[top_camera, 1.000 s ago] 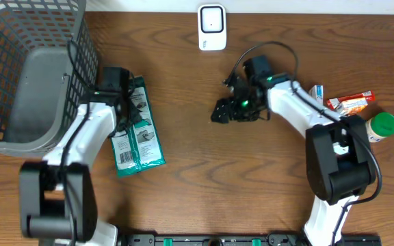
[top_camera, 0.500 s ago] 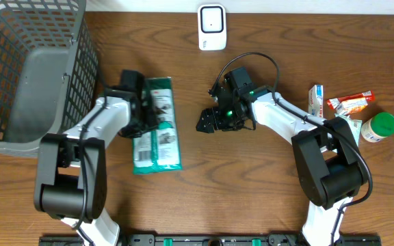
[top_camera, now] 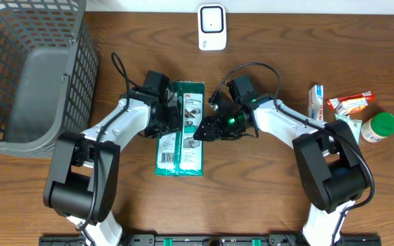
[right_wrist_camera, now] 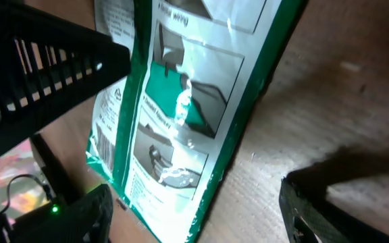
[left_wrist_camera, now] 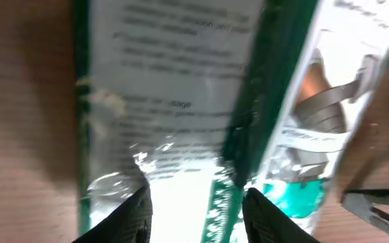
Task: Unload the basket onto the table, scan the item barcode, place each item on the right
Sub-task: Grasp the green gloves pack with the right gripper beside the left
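**Green packet ungripped mid-table**

The green packet (top_camera: 180, 154) lies mid-table, well apart from the white scanner (top_camera: 211, 27) at the far edge. The left gripper (top_camera: 172, 117) is closing at its left edge. The right gripper (top_camera: 200, 132) gapes wide at its right edge.

Overhead is bright, even and sharp, with only soft shadows under the arms on the table (top_camera: 265, 184). Left wrist is heavily motion-blurred: print on the package (left_wrist_camera: 181, 88) smears, and white glare blows out its plastic near the bottom edge. Right wrist is dim and contrasty, with a near-black foreground, small specular spots on the film and a pink cast bottom left.
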